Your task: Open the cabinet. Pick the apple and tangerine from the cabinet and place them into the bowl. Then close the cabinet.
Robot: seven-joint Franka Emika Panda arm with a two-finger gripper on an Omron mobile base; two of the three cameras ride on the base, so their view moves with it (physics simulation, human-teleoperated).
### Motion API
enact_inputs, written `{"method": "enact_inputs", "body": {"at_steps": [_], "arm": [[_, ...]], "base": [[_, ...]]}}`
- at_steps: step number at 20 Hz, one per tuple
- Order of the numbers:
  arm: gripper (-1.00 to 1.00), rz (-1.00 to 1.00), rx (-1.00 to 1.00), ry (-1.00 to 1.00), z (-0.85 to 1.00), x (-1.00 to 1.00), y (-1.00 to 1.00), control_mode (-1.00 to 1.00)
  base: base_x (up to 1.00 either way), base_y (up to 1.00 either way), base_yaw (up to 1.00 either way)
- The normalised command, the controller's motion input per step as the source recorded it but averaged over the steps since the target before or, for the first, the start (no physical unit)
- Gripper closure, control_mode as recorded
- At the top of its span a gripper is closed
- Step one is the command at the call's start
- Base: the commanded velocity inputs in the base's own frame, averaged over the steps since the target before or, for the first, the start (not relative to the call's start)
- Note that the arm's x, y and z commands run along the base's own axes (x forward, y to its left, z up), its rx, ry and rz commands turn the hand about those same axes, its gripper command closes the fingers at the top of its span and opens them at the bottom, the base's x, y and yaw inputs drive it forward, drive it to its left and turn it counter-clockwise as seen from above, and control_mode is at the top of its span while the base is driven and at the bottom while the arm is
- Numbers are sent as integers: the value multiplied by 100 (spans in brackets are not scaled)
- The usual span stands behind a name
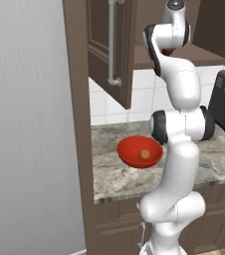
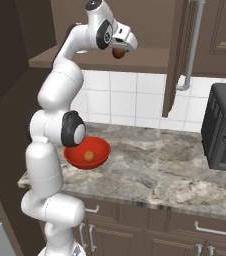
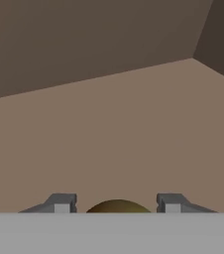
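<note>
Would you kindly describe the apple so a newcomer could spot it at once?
Start at the dark wooden wall cabinet with its doors swung open above the stone counter. On its shelf, just under the robot's hand, sits the apple, small, round and dark red. The tangerine is orange and lies down in the red bowl.

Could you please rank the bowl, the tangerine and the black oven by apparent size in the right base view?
1. black oven, largest, though cut by the frame edge
2. bowl
3. tangerine, smallest, lying inside the bowl
</note>
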Motion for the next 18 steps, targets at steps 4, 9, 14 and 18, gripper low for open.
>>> {"method": "enact_inputs", "body": {"at_steps": [4,9,14,18], "arm": [[100,0,0,-10,0,-43,0,-100],[100,0,0,-19,0,-62,0,-100],[100,4,0,-30,0,-91,0,-100],[100,5,0,-26,5,-100,0,-100]], "base": [[0,0,0],[0,0,0],[0,0,0],[0,0,0]]}}
